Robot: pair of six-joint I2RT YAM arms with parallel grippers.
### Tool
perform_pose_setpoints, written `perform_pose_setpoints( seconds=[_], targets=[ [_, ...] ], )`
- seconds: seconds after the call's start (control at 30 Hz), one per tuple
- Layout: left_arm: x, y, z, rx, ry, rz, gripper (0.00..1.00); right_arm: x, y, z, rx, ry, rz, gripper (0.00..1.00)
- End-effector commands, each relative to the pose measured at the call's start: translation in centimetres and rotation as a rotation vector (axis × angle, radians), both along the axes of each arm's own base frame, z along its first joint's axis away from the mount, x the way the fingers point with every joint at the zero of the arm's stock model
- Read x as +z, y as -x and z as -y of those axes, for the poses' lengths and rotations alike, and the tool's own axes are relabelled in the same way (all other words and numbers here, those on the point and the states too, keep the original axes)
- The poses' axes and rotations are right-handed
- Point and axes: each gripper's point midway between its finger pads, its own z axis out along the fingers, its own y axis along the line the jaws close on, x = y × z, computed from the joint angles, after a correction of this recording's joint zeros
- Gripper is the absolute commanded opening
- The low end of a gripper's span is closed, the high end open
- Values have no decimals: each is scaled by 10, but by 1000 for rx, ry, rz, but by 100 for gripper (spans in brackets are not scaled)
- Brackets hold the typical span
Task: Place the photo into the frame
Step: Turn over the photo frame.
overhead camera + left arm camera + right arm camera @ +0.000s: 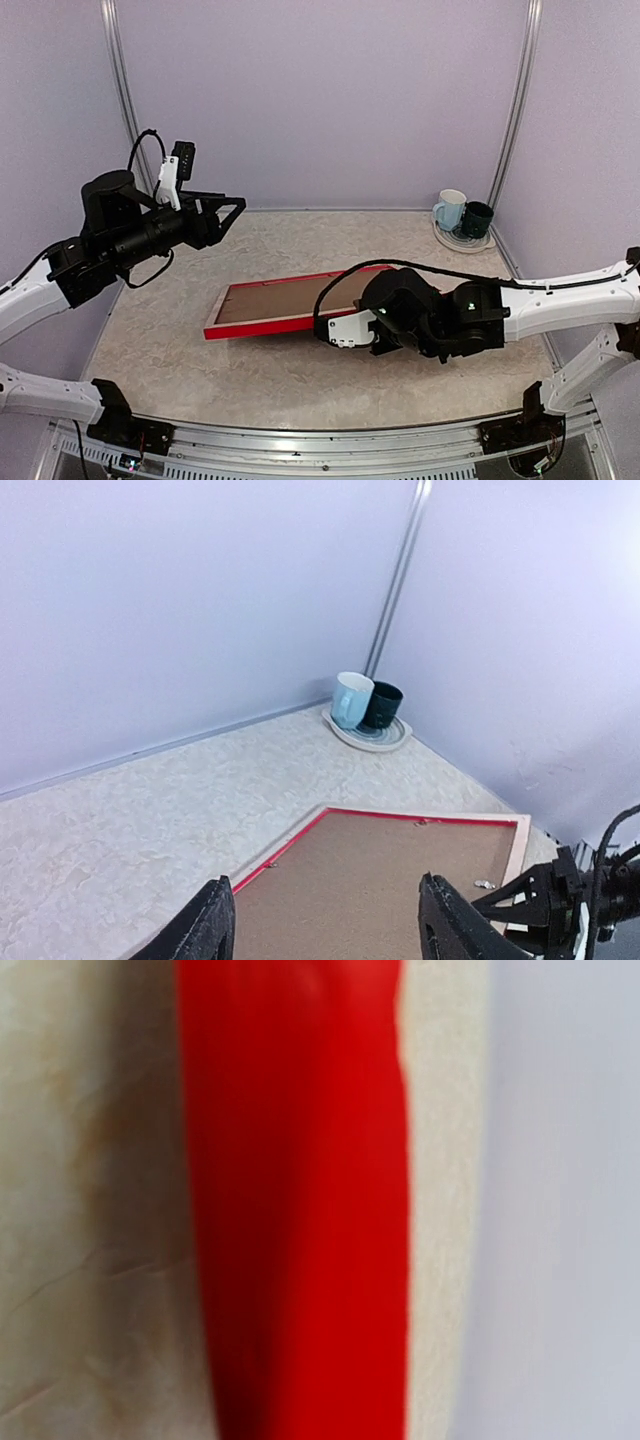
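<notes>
Beige marbled table [150, 350] w/ red frame [262, 325] held tilted, back-up, near side raised, at centre, brown backing board [275, 297] filling it. R gripper [345, 333] sits at the frame's 4 o'clock corner, against the red edge. Its wrist cam shows only a blurred red rim, the claw clenched on it. L gripper [323, 880] hangs above the table at approx 10 o'clock, claw released, fingers wide apart, nothing between. Far corner at 2 o'clock: plate [462, 241] w/ pale-blue mug [450, 209] & dark mug [476, 219] side by side.
</notes>
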Motion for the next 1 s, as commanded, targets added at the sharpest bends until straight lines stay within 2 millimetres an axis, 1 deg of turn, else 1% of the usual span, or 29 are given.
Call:
perform_pose_setpoints(
  seconds=[0.0,0.13,0.3,0.4,0.5,0.6,0.7,0.77,0.9,0.97],
  targets=[
    [0,-13,-31,180,73,-10,62,69,-5,-12,-78,-343,17,0],
    [-2,-8,-48,235,110,-14,63,101,-6,-15,-95,-456,5,0],
    [-6,0,-61,261,148,-13,62,135,-8,-18,-121,-577,-15,0],
    [-8,1,-67,285,160,-17,63,155,-12,-17,-146,-649,-9,0],
    [-10,2,-74,312,174,-20,63,179,-16,-11,-172,-730,6,0],
    [-10,4,-85,353,195,-17,63,202,-20,-1,-202,-821,19,0],
    [-11,6,-94,384,209,-12,63,224,-26,15,-247,-919,38,0],
    [-5,8,-98,390,241,6,63,236,-30,26,-267,-980,43,0],
    [-6,8,-104,418,253,3,63,257,-32,47,-284,-1086,48,0],
    [-6,8,-107,431,263,5,63,264,-34,58,-309,-1128,53,0]
  ],
)
